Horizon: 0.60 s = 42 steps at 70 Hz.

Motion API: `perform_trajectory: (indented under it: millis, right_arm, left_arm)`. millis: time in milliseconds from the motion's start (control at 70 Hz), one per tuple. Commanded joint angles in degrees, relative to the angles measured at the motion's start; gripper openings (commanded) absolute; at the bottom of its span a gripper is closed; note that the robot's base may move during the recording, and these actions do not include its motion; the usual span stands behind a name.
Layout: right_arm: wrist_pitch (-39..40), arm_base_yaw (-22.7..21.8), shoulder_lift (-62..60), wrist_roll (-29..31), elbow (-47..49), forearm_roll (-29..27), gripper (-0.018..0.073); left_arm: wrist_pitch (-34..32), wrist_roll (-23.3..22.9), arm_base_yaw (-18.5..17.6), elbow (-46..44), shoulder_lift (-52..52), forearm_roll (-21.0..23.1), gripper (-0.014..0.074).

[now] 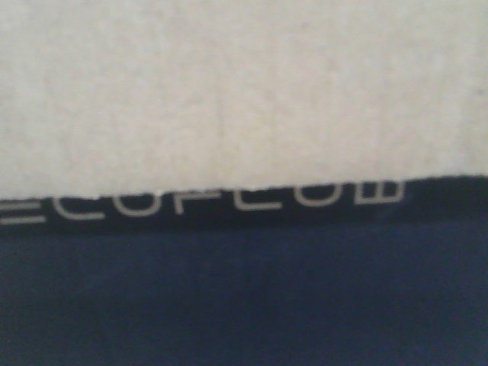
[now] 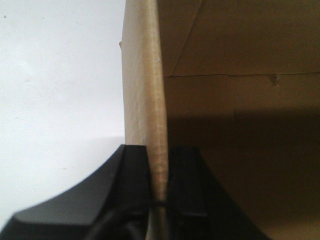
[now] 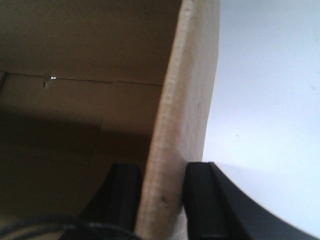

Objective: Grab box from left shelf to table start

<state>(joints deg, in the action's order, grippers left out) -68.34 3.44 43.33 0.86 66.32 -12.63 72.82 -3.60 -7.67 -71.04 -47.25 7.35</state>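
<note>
The box (image 1: 229, 91) fills the front view at very close range: pale cardboard above a black band with white "ECOFLOW" lettering (image 1: 198, 202). In the left wrist view my left gripper (image 2: 159, 150) is shut on the upright edge of a box wall (image 2: 147, 90), one black finger on each side. The brown inside of the box (image 2: 240, 100) lies to the right of that wall. My right gripper (image 3: 162, 167) is likewise shut on the opposite box wall (image 3: 185, 100), and the box interior (image 3: 80, 75) is on its left. The left shelf is out of view.
A dark blue surface (image 1: 244, 305) takes up the lower part of the front view under the black band. A plain white surface lies outside the box wall in the left wrist view (image 2: 55, 100) and in the right wrist view (image 3: 270, 90).
</note>
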Motion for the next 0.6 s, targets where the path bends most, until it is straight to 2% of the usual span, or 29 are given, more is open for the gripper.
perform_trajectory:
  millis: [0, 585]
  right_arm:
    - [5.8, -0.1, -0.2, 0.5, 2.0, -2.5, 0.0059]
    - [5.8, -0.1, -0.2, 0.5, 2.0, -2.5, 0.0059]
  left_arm:
    - [-2.6, 0.6, -0.6, -1.7, 0.2, 2.0, -0.0104]
    - [-2.6, 0.6, -0.6, -1.7, 0.2, 2.0, -0.0104]
